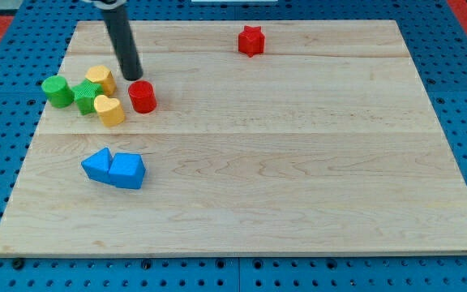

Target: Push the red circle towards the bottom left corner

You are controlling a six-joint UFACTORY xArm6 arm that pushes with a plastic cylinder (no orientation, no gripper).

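Observation:
The red circle is a short red cylinder at the upper left of the wooden board. My tip is just above and slightly left of it, very close to its top edge; I cannot tell whether they touch. The dark rod rises from the tip towards the view's top left.
Left of the red circle is a cluster: a yellow block, a yellow block, a green star-like block and a green cylinder. Two blue blocks lie below. A red star sits near the top.

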